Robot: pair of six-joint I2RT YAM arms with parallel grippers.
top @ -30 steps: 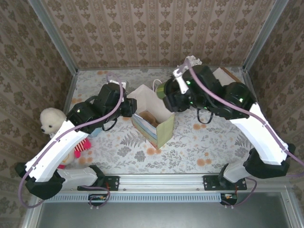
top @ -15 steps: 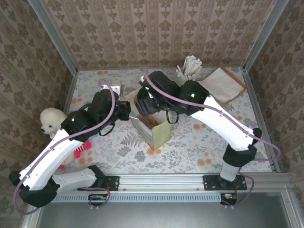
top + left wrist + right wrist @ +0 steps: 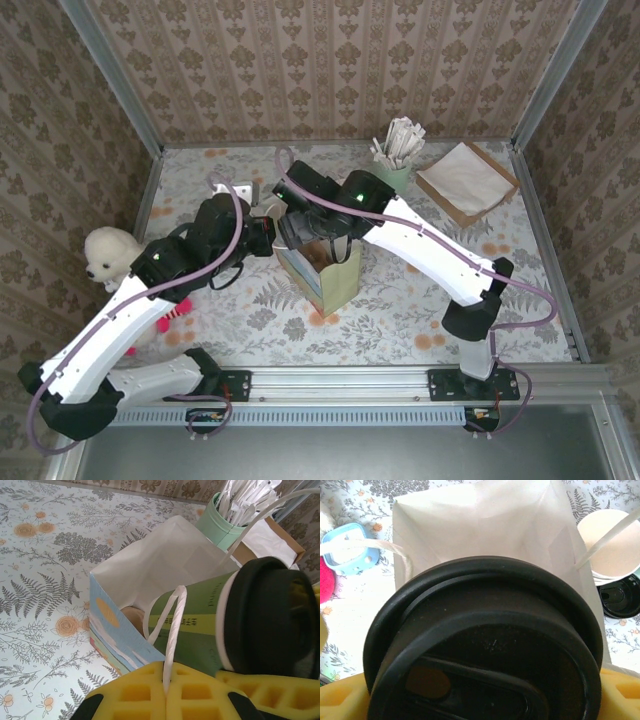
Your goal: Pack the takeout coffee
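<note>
Pinching rope handle (image 3: 172, 630) of bag (image 3: 112, 630) with left gripper (image 3: 167, 695), mid-table. Clamping takeout coffee (image 3: 200, 625) in right gripper (image 3: 480, 700), spread wide round the cup, tilted, base at bag mouth. Judging light, thin-walled (easy to crush, or unseat the lid (image 3: 270, 620)): squeeze mid-wall below the rim, gently.

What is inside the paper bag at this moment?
The takeout coffee, tilted, its base inside the paper bag's mouth, and a brown thing low down. The takeout coffee hides the rest of the floor.
</note>
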